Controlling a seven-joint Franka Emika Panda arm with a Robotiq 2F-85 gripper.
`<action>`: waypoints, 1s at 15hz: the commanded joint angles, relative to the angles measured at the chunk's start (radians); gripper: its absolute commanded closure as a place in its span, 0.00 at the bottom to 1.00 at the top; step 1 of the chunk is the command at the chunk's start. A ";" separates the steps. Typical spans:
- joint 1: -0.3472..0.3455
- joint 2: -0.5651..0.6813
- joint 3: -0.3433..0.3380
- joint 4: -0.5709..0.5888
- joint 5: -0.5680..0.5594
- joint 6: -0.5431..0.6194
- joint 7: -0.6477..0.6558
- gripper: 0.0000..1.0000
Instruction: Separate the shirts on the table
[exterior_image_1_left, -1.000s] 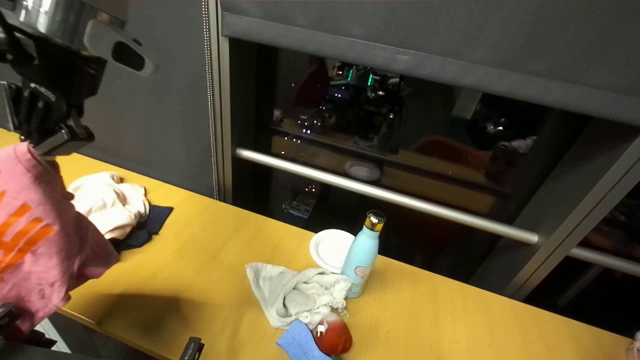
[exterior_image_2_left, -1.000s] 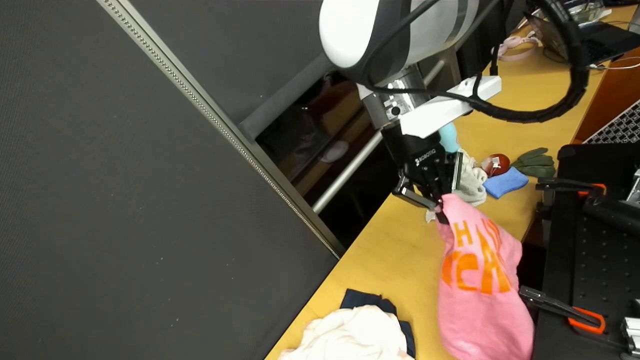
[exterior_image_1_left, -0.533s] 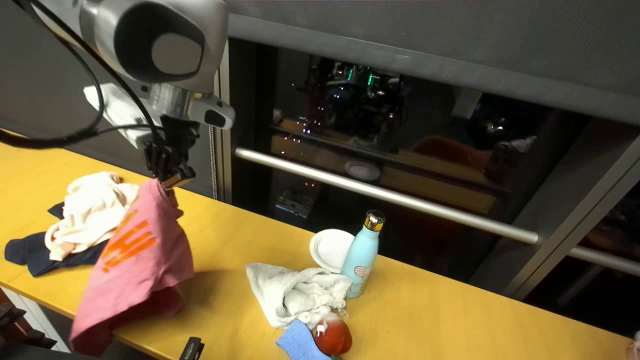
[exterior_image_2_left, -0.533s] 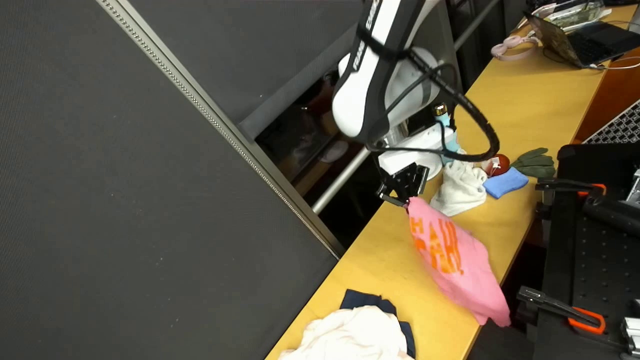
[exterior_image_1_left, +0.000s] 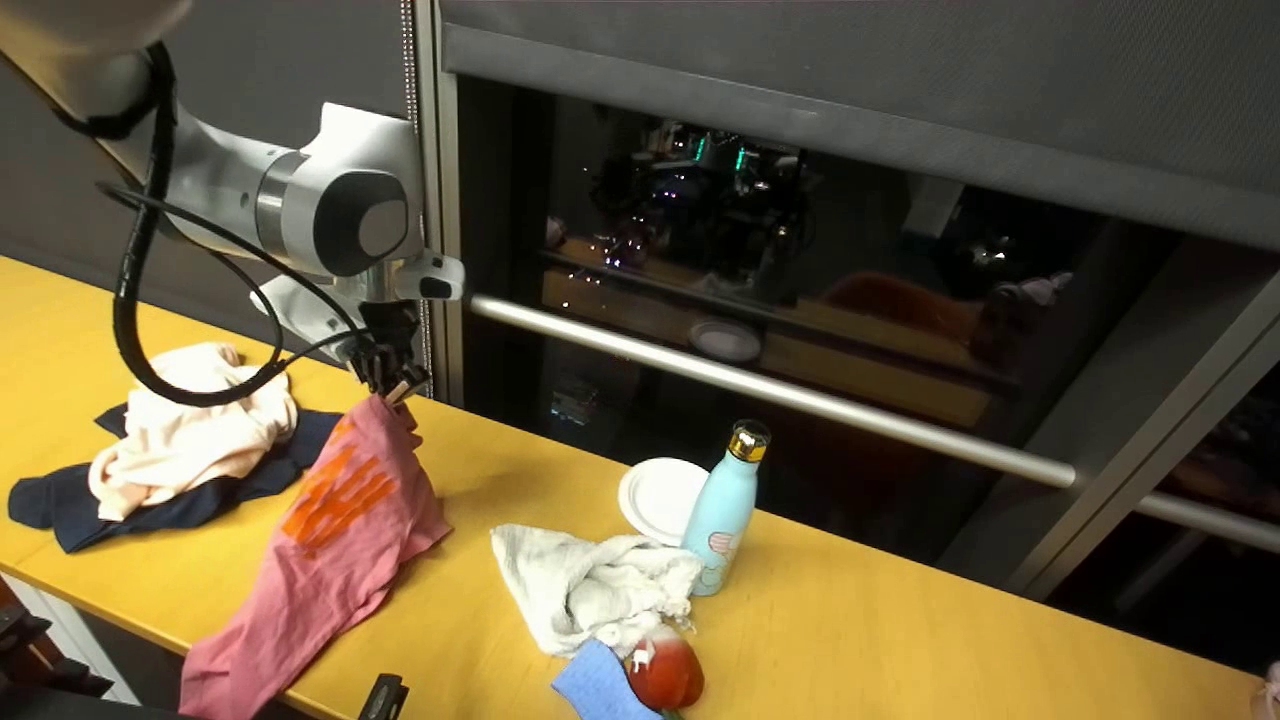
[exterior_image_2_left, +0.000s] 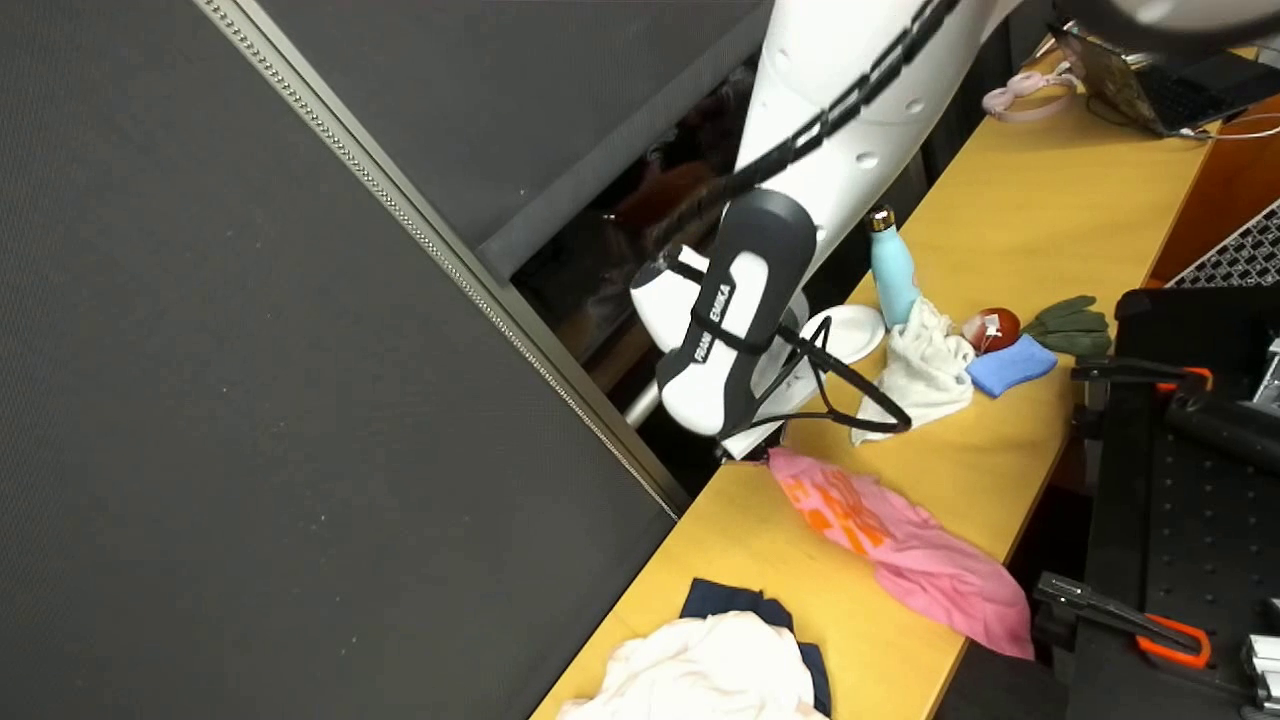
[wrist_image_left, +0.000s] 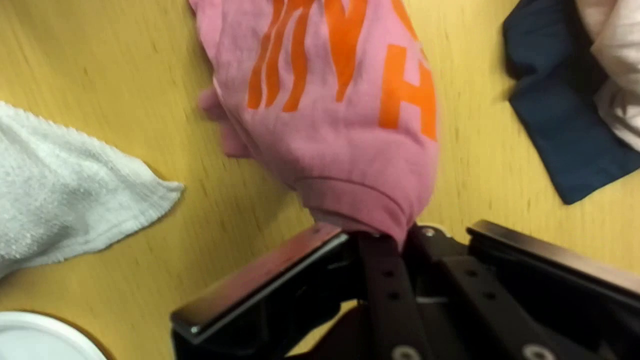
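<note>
Grey blinds (exterior_image_1_left: 860, 60) and a dark window (exterior_image_1_left: 640, 220) with a metal rail (exterior_image_1_left: 780, 391) run along the back edge of a long yellow wooden desk (exterior_image_1_left: 900, 620). Reaching down near that edge, the robot arm (exterior_image_1_left: 225, 190) ends in a gripper (wrist_image_left: 400, 239) whose fingers are pinched together, one end of the pink shirt (wrist_image_left: 330, 125) caught between their tips. From there the shirt, printed with orange lettering, slants across the desk's width, and its lower end hangs over the front edge in both exterior views; how much of its middle rests on the wood I cannot tell. On one side of it, a cream garment (exterior_image_1_left: 200, 420) lies bunched on top of a navy garment (exterior_image_1_left: 90, 515), which spreads close to the front edge. Bare wood separates the navy from the pink in the wrist view. On the shirt's other side lies a crumpled grey-white cloth (exterior_image_1_left: 600, 590), just beside an upright pale blue bottle (exterior_image_1_left: 725, 510) and a white plate (exterior_image_1_left: 655, 495), both near the back edge. Toward the front edge, a rounded red object (exterior_image_1_left: 668, 675) sits beside a blue pad (exterior_image_2_left: 1010, 365), with a dark green object (exterior_image_2_left: 1070, 325) at the edge itself in an exterior view.
</note>
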 joint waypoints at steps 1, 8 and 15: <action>0.112 0.141 -0.110 0.222 -0.110 0.013 0.128 0.99; 0.156 0.364 -0.236 0.525 -0.210 0.001 0.335 0.68; 0.166 0.341 -0.237 0.466 -0.190 -0.058 0.414 0.19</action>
